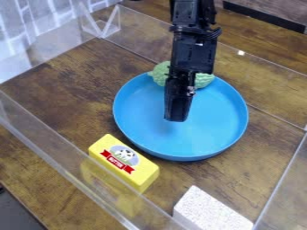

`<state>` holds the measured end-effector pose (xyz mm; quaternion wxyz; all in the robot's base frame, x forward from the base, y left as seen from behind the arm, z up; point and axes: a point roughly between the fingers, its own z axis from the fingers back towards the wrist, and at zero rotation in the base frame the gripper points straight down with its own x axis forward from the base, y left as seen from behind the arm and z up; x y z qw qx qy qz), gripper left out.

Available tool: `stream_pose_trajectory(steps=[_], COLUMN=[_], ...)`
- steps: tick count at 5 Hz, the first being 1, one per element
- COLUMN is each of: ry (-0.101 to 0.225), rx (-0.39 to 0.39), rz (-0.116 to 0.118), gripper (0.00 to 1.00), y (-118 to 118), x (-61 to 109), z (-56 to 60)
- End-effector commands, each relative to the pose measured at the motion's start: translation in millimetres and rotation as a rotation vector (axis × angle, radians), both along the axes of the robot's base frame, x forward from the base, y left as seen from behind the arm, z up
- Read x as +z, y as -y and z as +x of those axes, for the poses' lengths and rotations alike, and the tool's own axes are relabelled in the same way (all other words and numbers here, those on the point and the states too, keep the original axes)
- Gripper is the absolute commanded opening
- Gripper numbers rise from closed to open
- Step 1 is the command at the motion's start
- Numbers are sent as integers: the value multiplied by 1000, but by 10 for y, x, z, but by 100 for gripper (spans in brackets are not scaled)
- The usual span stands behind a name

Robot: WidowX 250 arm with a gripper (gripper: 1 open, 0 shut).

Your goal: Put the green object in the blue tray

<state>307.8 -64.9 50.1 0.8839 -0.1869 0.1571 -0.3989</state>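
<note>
The blue tray (pixel 222 135) lies in the middle of the wooden table. The green object (pixel 159 72), pale and bumpy, sits at the tray's far rim. The arm hides most of it, and green shows on both sides of the arm. I cannot tell whether it rests on the rim or just behind it. My gripper (pixel 177 114) is black, points steeply down over the tray's inside and hangs in front of the green object. Its fingers are shut together and nothing shows between them.
A yellow box (pixel 122 162) with a red and white label lies in front of the tray at the near left. A white spongy block (pixel 214 212) sits at the bottom edge. Clear plastic walls (pixel 48 135) fence the table on the left and front.
</note>
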Motion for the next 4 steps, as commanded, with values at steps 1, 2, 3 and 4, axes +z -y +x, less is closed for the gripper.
stream_pose_trajectory(steps=[1,2,3,4], ry=[45,39,33,29], rx=[-22,-51,-87,-126], rz=[-6,-6,-7,-12], gripper=[0,0,0,0], y=[-16,27,47,65], x=[197,263,280,270], z=[81,88,57,36])
